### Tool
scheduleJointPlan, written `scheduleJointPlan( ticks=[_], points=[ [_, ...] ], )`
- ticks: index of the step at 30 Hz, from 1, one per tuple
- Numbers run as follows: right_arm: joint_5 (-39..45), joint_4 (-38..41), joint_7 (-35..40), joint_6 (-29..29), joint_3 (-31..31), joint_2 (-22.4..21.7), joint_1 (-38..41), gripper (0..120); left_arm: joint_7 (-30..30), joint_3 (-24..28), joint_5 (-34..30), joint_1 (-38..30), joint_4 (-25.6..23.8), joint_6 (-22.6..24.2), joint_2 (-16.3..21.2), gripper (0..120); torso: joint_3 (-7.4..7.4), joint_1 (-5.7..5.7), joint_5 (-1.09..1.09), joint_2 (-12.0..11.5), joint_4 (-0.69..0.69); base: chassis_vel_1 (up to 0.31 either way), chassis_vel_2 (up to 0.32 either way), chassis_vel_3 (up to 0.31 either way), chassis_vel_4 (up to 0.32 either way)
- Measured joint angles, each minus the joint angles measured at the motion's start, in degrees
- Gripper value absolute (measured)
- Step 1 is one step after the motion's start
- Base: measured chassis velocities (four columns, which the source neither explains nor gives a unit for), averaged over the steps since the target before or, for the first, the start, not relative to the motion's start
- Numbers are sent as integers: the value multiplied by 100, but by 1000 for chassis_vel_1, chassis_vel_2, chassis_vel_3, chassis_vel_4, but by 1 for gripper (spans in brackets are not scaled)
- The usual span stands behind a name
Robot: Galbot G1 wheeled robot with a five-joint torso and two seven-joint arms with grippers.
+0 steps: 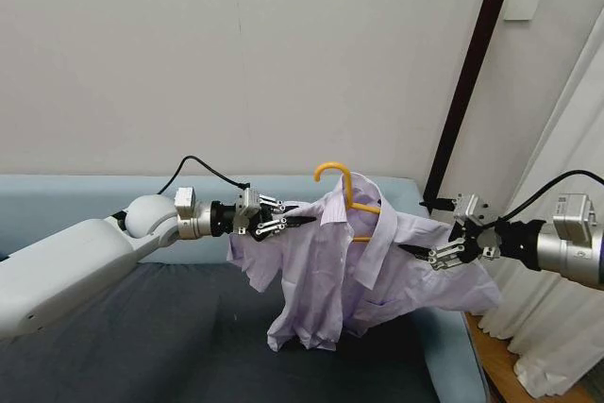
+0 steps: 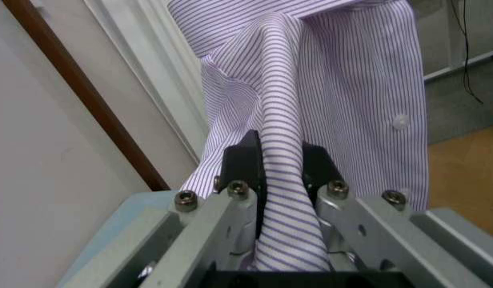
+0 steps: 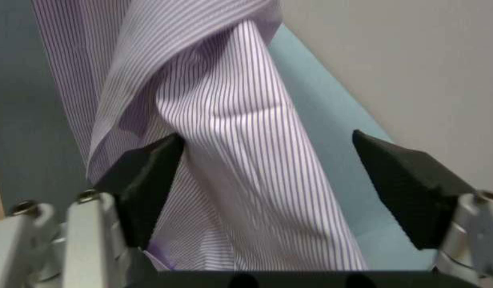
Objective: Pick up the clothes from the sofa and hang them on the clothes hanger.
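Blue sofa [image 1: 94, 197]; lilac striped shirt [image 1: 321, 280] on yellow hanger [image 1: 332, 175] above.
Left hand [image 1: 298, 222] pinches shirt; right hand [image 1: 425, 254] open, should close.

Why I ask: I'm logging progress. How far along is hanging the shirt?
Done: the striped shirt is off the sofa and draped on the yellow hanger. In hand: the left gripper is shut on one side of the shirt; the right gripper is open, fabric between its fingers. Left: the hanger's hook catches on nothing yet.
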Motion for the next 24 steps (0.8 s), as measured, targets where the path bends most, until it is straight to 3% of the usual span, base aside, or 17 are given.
scheduleJointPlan(
  ticks=[19,24],
  points=[
    [-103,-55,-218,359,38,-204,-196,8,-28,107,-8,-53,-113,-14,-48,7,0,0,-1,0,-1,0,0,0,0],
    [-172,-81,-250,516,37,-186,-244,5,-27,117,-9,-53,-114,-14,-33,7,0,0,-1,0,-1,0,0,0,0]
  ],
)
